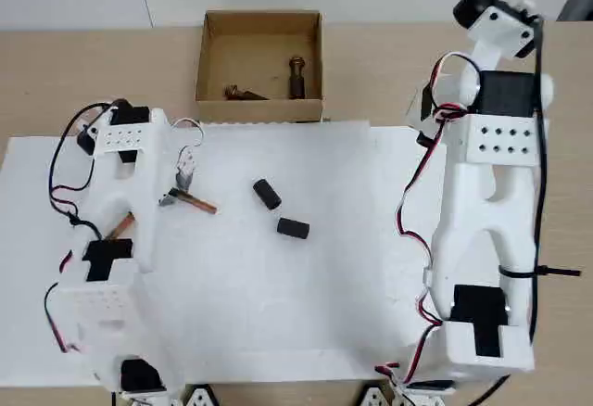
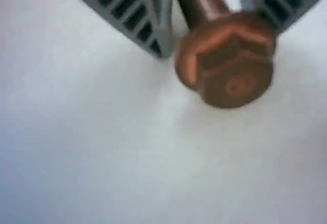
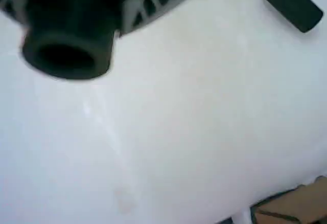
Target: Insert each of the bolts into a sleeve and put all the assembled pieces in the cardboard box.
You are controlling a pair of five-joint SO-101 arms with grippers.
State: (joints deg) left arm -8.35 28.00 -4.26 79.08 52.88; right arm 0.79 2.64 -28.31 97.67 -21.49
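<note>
White sheet [image 1: 306,313]: spread over the wooden table [image 1: 93,54].
Cardboard box [image 1: 211,63]: just past the sheet's far edge; brown metal pieces [image 1: 296,77] lie inside.
Right gripper [image 3: 76,14]: clamped on a black sleeve [image 3: 66,50], high over the sheet.
Left gripper [image 2: 204,9]: clamped on the copper bolt [image 2: 225,63] by its shank, head close to the sheet.
Far sleeve [image 1: 267,194], near sleeve [image 1: 293,229]: lying loose mid-sheet, close together, apart from the bolt.
</note>
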